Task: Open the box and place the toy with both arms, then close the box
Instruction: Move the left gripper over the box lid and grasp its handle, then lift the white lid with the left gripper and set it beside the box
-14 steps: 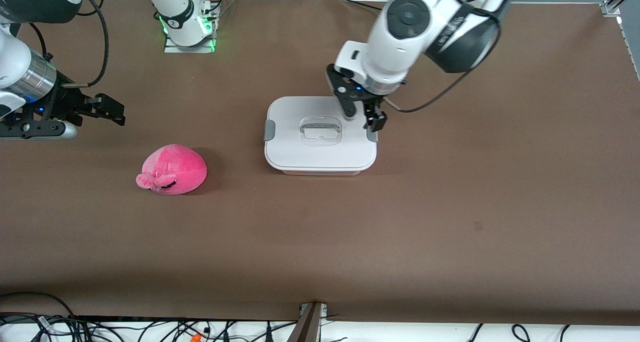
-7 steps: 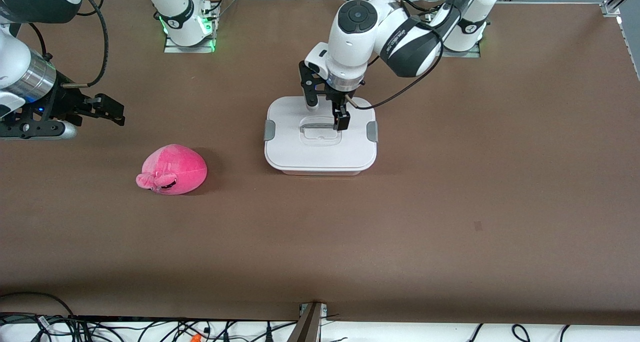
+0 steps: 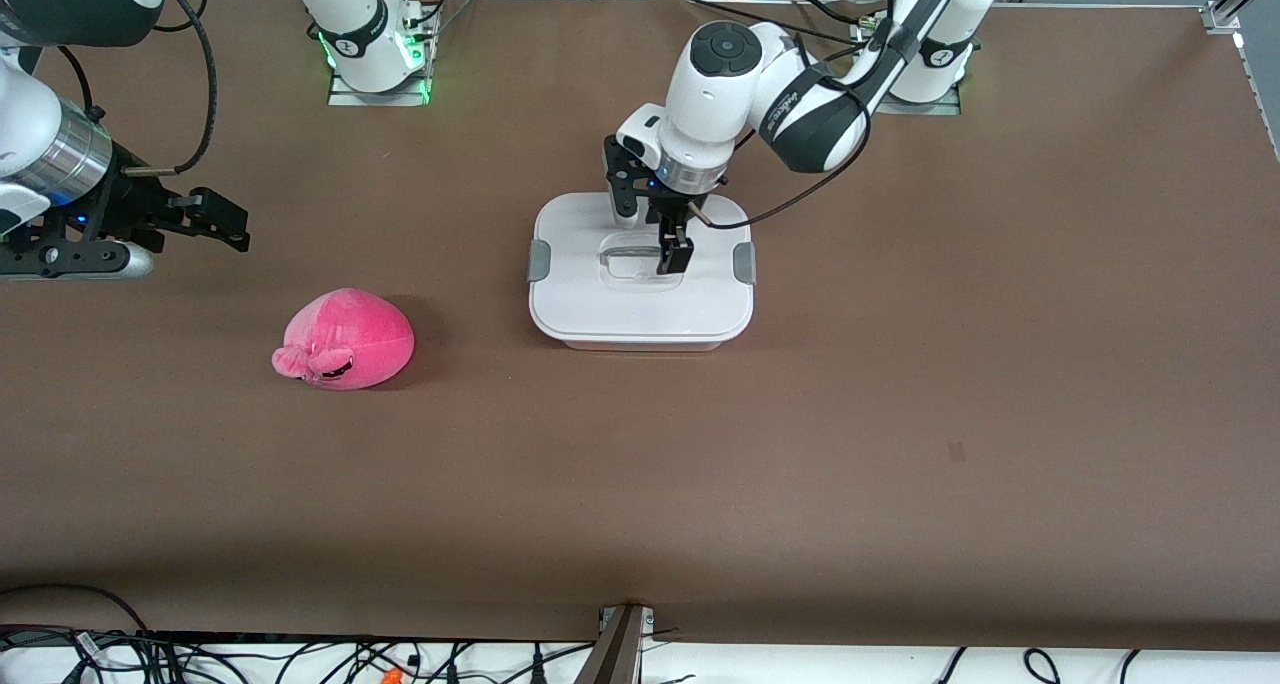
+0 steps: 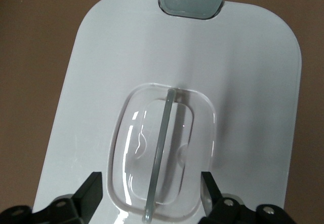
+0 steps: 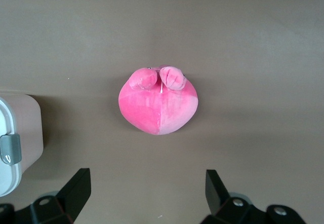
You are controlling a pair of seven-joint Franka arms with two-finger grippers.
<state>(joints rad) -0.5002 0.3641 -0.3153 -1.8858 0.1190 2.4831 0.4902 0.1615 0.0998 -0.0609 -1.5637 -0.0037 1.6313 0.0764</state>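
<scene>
left claw [image 3: 651,239]: down over the middle of the lid, fingers [image 4: 92,191] spread wide, one either side of the handle bar, nothing gripped. Can't tell if the tips actually touch the lid.
handle [image 4: 161,153]: thin clear bar running across a glossy see-through oval dish sunk into the lid.
lid [image 3: 640,304]: smooth white plastic, rounded rectangle, sitting flat on the box.
clips [image 3: 539,260]: two grey tabs, one at each short end of the lid, both down.
box [image 3: 640,344]: just a sliver of wall peeks out under the lid edge, mid-surface.
toy [image 3: 345,339]: fuzzy bright pink dome, lighter pink patch, little ears, dark mouth; sits at about 8 o'clock from the box, well apart.
right claw [image 5: 147,193]: waiting up in the air over the right arm's end of the surface, spread wide, holding nothing; toy at roughly 4 o'clock from it in the front view.
surface [image 3: 900,414]: matte brown, plain.
</scene>
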